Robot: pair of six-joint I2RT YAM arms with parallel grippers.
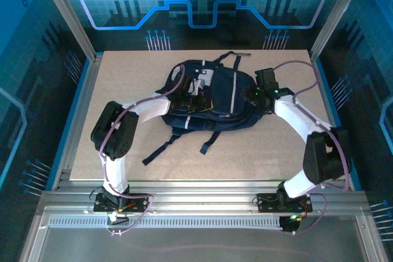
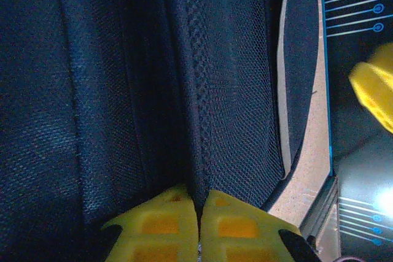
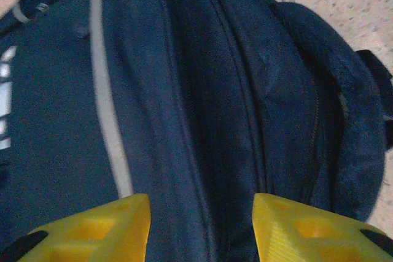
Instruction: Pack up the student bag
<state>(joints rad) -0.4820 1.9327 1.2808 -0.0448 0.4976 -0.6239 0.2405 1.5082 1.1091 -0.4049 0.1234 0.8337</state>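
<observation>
Student bag (image 1: 212, 99) lies flat near the centre of the table (image 1: 123, 90), slightly toward the far edge, long axis running left to right. Dark navy fabric, light-grey stripe (image 1: 235, 93) across the body, white-grey patch (image 1: 203, 80) on the upper left part. Black straps (image 1: 161, 150) trail off the near side onto the board, toward the arm bases. Left gripper (image 1: 191, 104) sits over the left part of the bag. In the left wrist view its yellow fingers (image 2: 161, 222) are pressed together, and a raised fold of the bag's mesh-textured fabric (image 2: 202, 108) runs down into the seam between them: jaws closed, pinching bag material. Right gripper (image 1: 263, 94) is at the bag's right end. In the right wrist view its two yellow fingers (image 3: 98, 228) stand clearly apart, with the navy panel (image 3: 202, 108) and its seam lines spanning the gap between them and the grey stripe just by the left finger. Jaws partly open; nothing is visibly clamped, and I cannot tell whether the fingertips touch the fabric.
</observation>
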